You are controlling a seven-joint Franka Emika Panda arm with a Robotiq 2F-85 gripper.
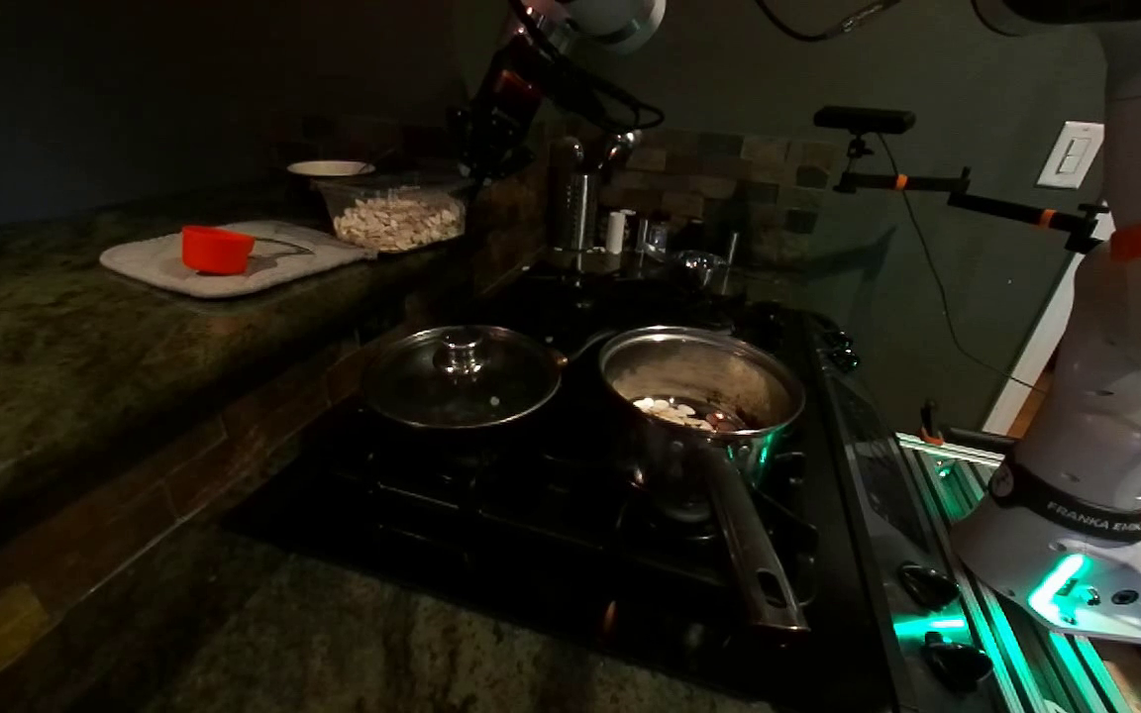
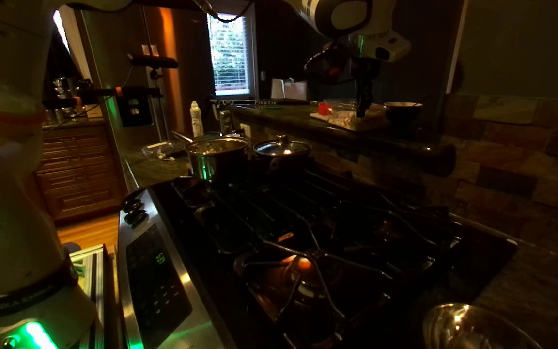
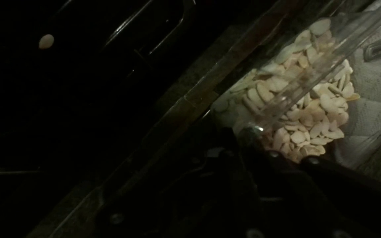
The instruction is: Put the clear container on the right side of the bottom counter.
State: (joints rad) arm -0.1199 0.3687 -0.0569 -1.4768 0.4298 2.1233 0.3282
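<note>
The clear container, a transparent tub with pale beige flakes, is at the raised ledge's edge beside the white board. It also shows in an exterior view and in the wrist view. My gripper is at the container's near wall, fingertips close together with the clear rim between them; it looks shut on the rim. It points down at the container in both exterior views. Whether the container's base touches the ledge cannot be told. The bottom counter is dark speckled stone around the black cooktop, also visible here.
The raised ledge holds a white board with a red cup, and a white bowl. A lidded pan and a steel pot stand on the cooktop. A glass bowl and utensil holder stand beyond it.
</note>
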